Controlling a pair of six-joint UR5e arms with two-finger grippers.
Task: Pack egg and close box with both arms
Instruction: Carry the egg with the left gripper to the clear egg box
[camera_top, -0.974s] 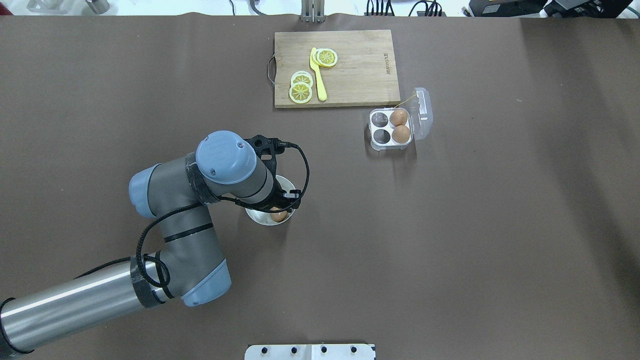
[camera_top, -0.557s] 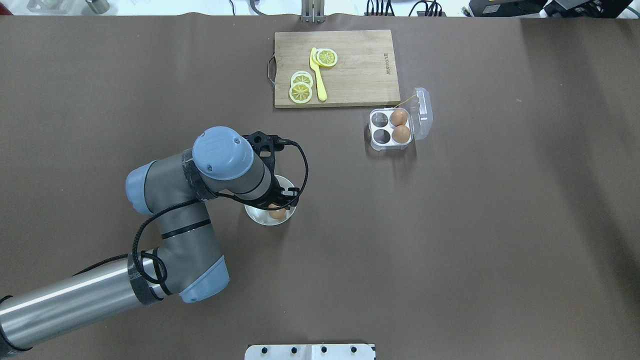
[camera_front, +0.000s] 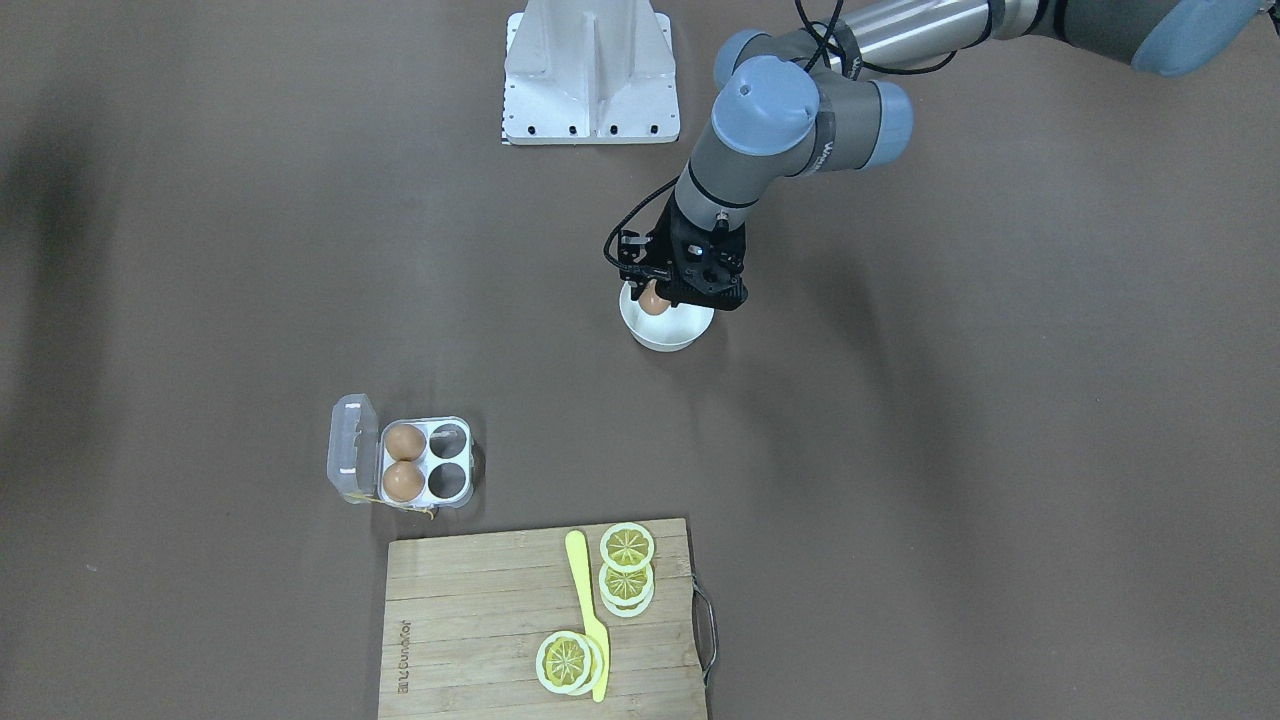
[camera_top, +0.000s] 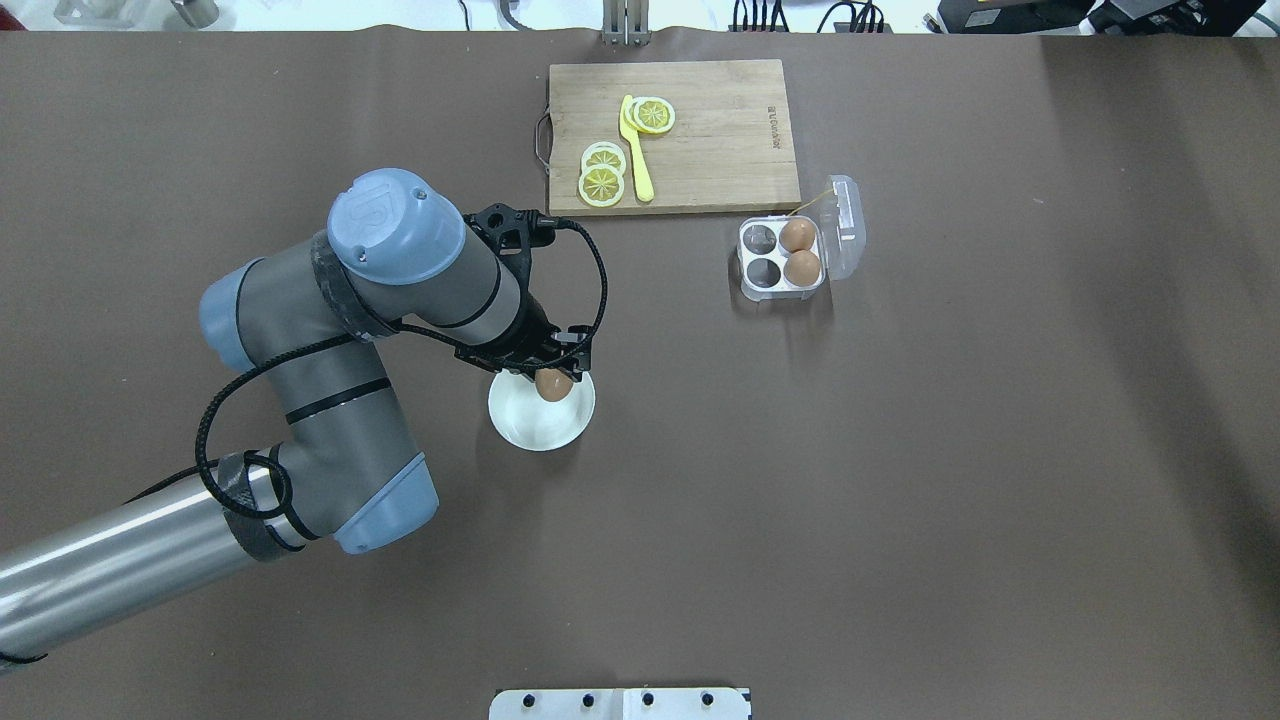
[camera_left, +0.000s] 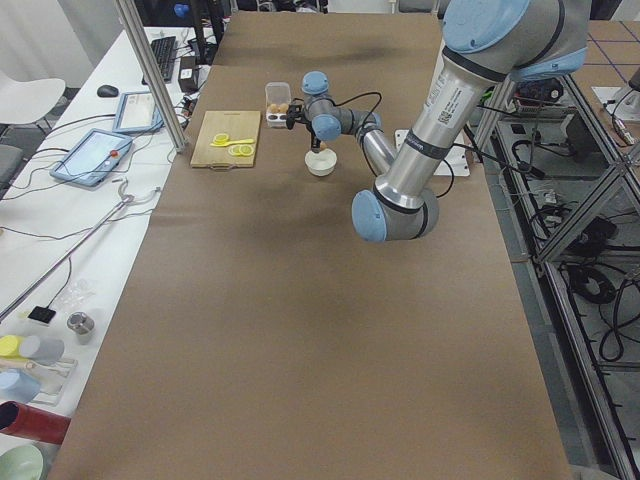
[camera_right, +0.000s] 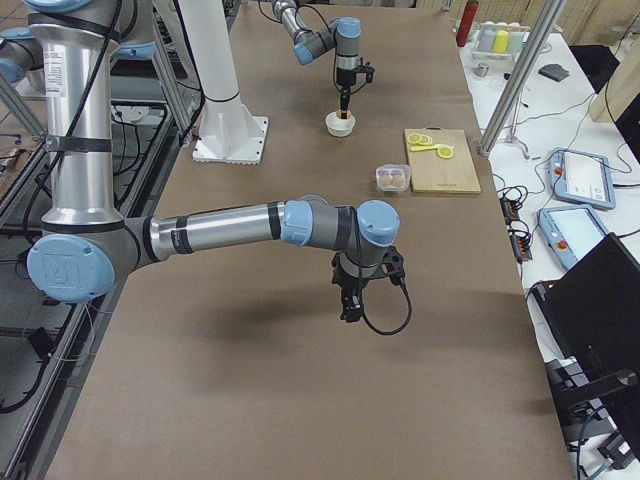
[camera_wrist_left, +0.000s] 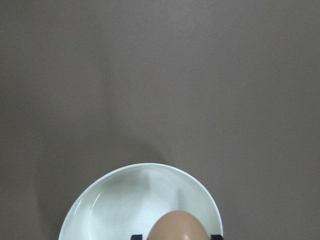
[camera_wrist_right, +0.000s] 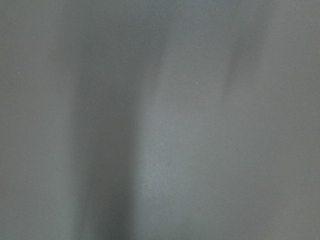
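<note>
Left gripper (camera_front: 655, 296) clamped on egg (camera_top: 553, 384), just above white bowl (camera_top: 528, 422), centre-left of overhead; box (camera_top: 765, 272) upper right of centre, lid open, two cells free. Right gripper (camera_right: 351, 303): can't tell opening, too small in side view

three eggs (camera_top: 553, 384), one box (camera_top: 762, 271), one bowl (camera_top: 535, 422)

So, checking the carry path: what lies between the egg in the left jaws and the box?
Nothing: in the overhead view only bare table separates the egg from the box.
</note>
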